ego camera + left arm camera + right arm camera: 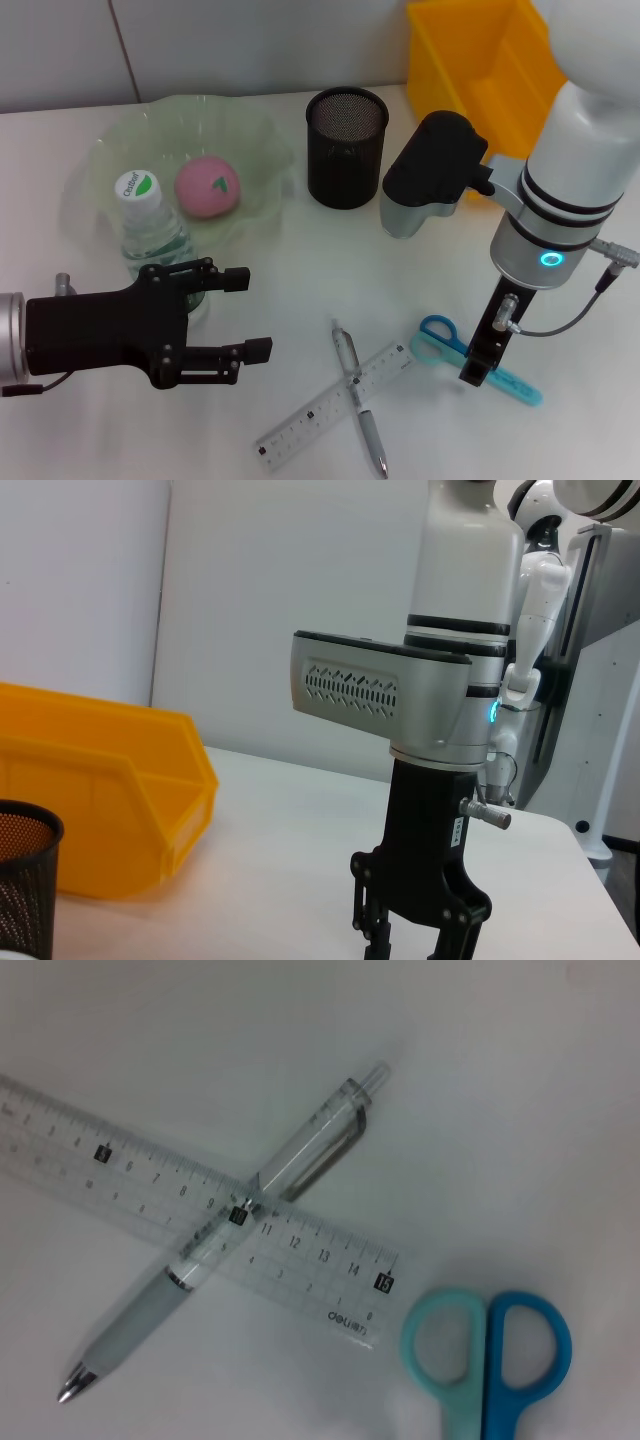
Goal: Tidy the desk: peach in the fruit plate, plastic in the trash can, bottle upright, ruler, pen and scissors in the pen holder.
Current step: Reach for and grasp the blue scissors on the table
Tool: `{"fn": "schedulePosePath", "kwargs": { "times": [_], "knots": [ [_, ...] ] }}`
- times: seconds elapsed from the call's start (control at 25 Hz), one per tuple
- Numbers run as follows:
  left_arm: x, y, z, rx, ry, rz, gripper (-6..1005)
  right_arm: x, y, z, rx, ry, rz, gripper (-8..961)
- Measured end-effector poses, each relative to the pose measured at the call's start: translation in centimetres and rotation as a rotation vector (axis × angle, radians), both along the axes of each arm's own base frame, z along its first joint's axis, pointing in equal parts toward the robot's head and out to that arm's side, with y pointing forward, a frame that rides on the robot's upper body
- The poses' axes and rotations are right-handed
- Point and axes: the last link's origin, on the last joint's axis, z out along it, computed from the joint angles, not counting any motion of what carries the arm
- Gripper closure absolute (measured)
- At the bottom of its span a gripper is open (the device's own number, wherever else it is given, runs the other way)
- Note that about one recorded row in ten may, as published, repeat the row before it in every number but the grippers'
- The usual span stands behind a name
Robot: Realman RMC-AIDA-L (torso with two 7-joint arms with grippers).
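Observation:
The peach (208, 187) lies in the fruit plate (120, 140) at the back left. In front of the plate the bottle (148, 225) stands upright, its base hidden behind my left gripper (250, 312), which is open and holds nothing. Mid-desk at the back stands the pen holder (346, 147); the trash can (480, 50) is at the back right. The pen (358, 400) (310, 1150) lies across the ruler (335, 405) (310, 1255) near the front edge. My right gripper (478, 372) (410, 950) hangs open just above the scissors (450, 345) (490, 1345). The plastic is out of view.
The white desk (300, 270) shows bare surface between the pen holder and the ruler. My right arm's silver forearm (560, 200) rises in front of the trash can.

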Motion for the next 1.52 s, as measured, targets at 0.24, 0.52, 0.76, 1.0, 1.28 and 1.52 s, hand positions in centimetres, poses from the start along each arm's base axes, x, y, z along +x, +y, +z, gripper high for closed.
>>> {"fn": "schedulePosePath", "kwargs": {
  "times": [0.24,0.52,0.76,1.0,1.28,1.52],
  "knots": [
    [0.04,-0.01,-0.05,0.0,-0.002,0.0,180,0.19,0.1,-0.18,0.005,-0.001,0.0,487],
    [0.09,0.03,-0.04,0.0,-0.003,-0.001,181,0.22,0.23,-0.31,0.009,0.004,0.0,535],
    [0.1,0.04,-0.04,0.0,-0.003,-0.002,181,0.3,0.2,-0.39,0.008,0.0,-0.003,571],
    [0.12,0.08,0.01,0.0,-0.002,-0.004,181,0.42,0.19,-0.58,0.008,-0.005,-0.001,599],
    [0.17,0.09,0.02,-0.001,-0.003,-0.006,181,0.44,0.21,-0.62,0.01,-0.003,-0.003,600],
    [0.23,0.11,0.03,-0.002,-0.003,-0.008,181,0.44,0.22,-0.65,0.011,-0.002,-0.004,601]
  ]
}}
